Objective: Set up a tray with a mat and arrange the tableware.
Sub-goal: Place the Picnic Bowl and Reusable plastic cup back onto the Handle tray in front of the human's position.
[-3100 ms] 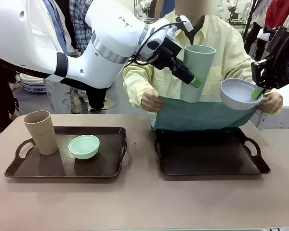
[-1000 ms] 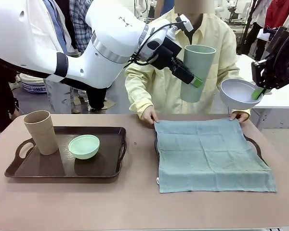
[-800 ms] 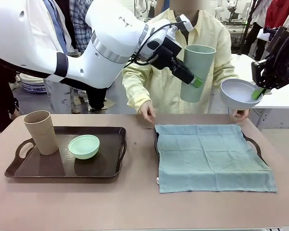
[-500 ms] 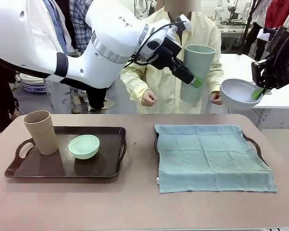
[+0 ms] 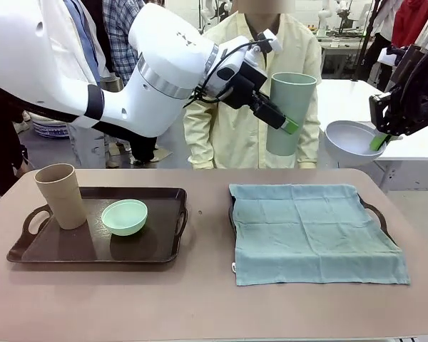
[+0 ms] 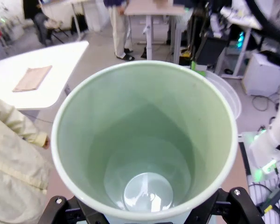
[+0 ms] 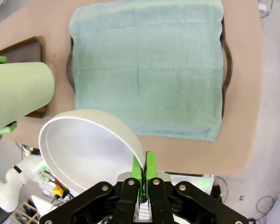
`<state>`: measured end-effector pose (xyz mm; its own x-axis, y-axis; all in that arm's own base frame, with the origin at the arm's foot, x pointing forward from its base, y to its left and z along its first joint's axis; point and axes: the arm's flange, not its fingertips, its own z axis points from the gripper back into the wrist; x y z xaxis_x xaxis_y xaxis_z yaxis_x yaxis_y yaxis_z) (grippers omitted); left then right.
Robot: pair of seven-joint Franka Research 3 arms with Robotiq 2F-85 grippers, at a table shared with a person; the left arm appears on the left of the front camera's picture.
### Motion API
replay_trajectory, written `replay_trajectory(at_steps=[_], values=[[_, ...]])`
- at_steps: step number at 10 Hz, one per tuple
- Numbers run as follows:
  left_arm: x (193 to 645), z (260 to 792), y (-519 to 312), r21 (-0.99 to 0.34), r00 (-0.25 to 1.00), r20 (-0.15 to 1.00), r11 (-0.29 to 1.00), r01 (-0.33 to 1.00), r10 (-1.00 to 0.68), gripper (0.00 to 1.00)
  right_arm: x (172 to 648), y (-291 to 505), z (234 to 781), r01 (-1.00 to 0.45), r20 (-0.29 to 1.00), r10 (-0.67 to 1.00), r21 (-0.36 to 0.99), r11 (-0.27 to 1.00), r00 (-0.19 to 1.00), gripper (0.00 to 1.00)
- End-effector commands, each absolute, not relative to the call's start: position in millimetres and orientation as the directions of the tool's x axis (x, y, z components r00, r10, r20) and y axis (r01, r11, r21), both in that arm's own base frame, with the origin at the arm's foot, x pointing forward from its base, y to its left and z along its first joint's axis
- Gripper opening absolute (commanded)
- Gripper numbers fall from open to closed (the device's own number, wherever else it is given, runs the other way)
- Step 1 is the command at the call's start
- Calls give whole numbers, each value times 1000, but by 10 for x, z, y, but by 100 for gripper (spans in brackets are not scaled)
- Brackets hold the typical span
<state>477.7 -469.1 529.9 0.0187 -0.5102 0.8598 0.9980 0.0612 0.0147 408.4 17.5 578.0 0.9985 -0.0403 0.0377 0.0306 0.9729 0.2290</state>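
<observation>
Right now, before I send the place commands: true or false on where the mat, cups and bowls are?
1. The mat lies spread over the right tray. True.
2. The sage green cup stands on the mat. False: the left fingers hold it in the air, upright.
3. The right fingers pinch the white bowl by its rim. True.
4. The mint green bowl sits on the mat. False: it sits in the left tray, beside the tan cup.
5. The tan cup lies on its side. False: it stands upright.
</observation>
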Motion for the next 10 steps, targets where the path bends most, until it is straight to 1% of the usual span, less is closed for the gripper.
replay_trajectory(at_steps=[1, 3, 7, 8, 10], values=[[4760, 4986, -4521, 7, 16, 900, 51, 999, -437, 85, 4368, 107, 5532, 37, 8, -39, 220, 975, 999, 4], [4780, 4660, -4441, -4, 2, 922, -4, 1000, -388, 85, 4598, 69, 5150, 48, -35, -42, 207, 977, 999, 4], [4878, 4046, -4437, -52, -20, 901, -154, 987, -434, 85, 4861, 30, 4608, 71, -90, -55, 182, 981, 994, 4], [4907, 3939, -4441, -57, -29, 895, -179, 982, -446, 85, 4916, 30, 4497, 78, -99, -61, 180, 981, 993, 4], [4954, 3782, -4460, -38, -50, 886, -178, 983, -462, 85, 4980, 42, 4303, 86, -123, -65, 174, 981, 990, 4]])
